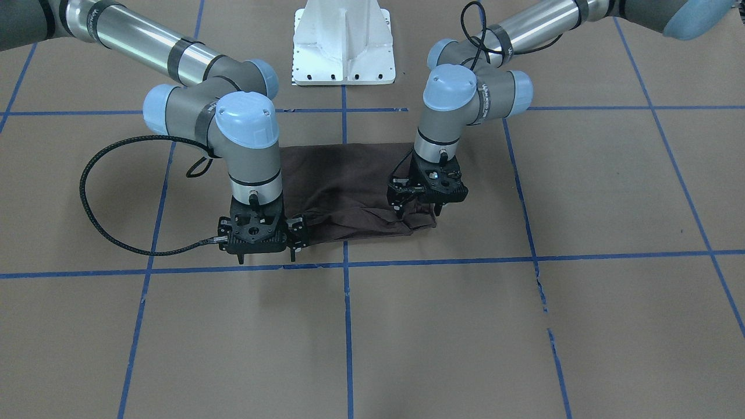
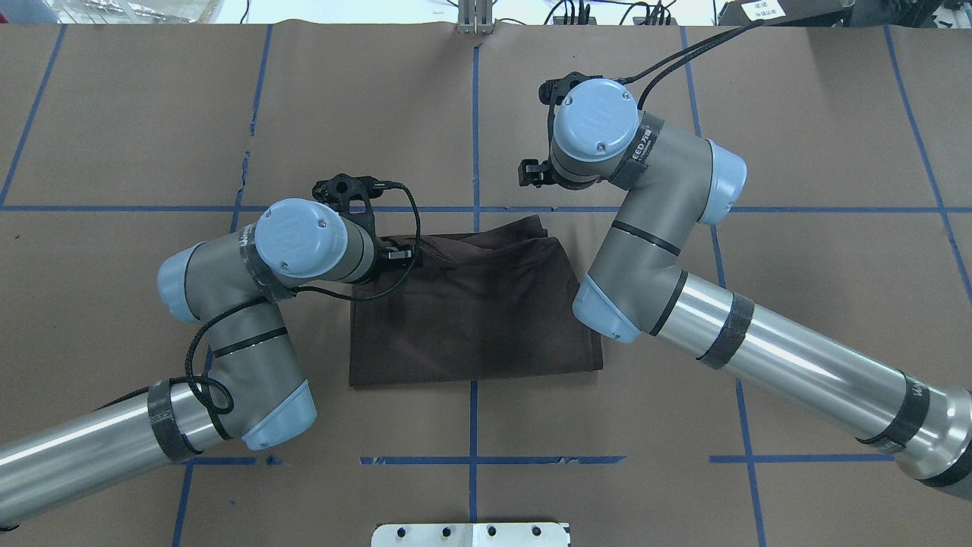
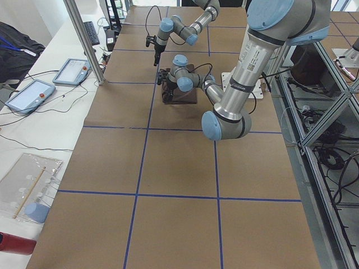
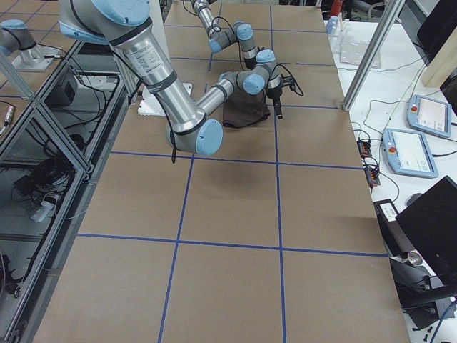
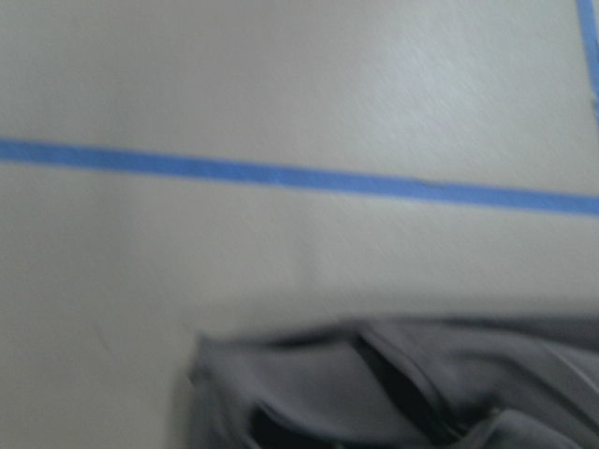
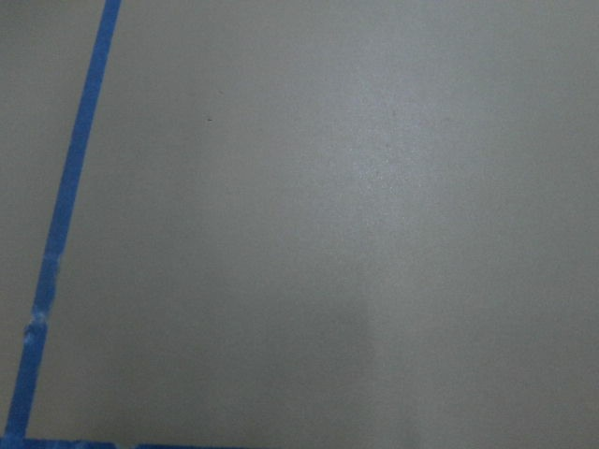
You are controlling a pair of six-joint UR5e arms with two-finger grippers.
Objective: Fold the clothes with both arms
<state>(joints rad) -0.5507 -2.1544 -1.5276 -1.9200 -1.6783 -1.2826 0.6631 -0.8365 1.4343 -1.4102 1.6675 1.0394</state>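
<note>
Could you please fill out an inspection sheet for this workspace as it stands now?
Surface: table covered in brown paper, marked with a blue tape grid.
Job's things: dark brown T-shirt folded into a rough rectangle, with the edge away from the robot bunched.
Clutter: nothing seen.
Grippers: left tool over the shirt's bunched edge; right tool beside the shirt, its camera showing only bare paper. Both are open.
Cables: black braided cable loops wide from the right tool.
Surroundings: white pedestal base; control pendant on a side bench.
</note>
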